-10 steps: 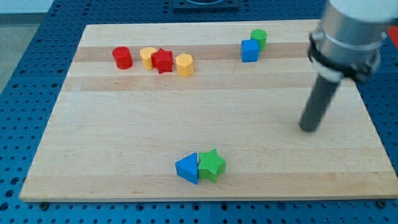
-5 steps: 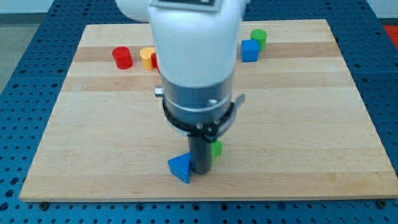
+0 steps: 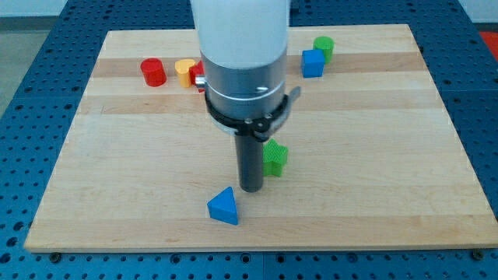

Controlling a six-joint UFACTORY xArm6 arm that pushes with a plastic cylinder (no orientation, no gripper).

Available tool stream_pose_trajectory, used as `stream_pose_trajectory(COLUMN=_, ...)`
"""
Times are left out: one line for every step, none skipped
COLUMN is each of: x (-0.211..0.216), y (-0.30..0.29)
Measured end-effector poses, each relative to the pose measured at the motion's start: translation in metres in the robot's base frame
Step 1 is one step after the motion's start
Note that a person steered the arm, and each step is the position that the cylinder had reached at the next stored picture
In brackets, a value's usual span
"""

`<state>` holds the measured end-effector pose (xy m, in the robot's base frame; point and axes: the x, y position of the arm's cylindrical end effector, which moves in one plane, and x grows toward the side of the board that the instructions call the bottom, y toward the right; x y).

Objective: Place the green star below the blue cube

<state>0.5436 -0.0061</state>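
While my tip (image 3: 250, 189) sits against the green star (image 3: 274, 158), the star lies well short of the blue cube (image 3: 313, 63).

With no jaws or hand on this rig, nothing is grasped; the bare rod only pushes, and its end rests on the board at the star's left-lower side, touching or nearly so. Star and tip lie near the board's middle, toward the bottom edge, and the cube stands near the top edge, just beside a green cylinder (image 3: 324, 47). A blue triangular block (image 3: 224, 207) lies apart, nearer the bottom edge. Since contact is off to one side, I judge the star could spin or slip off the rod; pushed too far, it might knock the cube into the cylinder.
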Motion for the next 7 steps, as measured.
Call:
stream_pose_trajectory(x=-0.039, y=0.036)
stream_pose_trajectory(x=-0.091, y=0.051)
stream_pose_trajectory(x=-0.065, y=0.058)
stream_pose_trajectory(x=-0.037, y=0.048)
stream_pose_trajectory(x=-0.067, y=0.039)
stream_pose_trajectory(x=-0.103, y=0.042)
stream_pose_trajectory(x=-0.098, y=0.052)
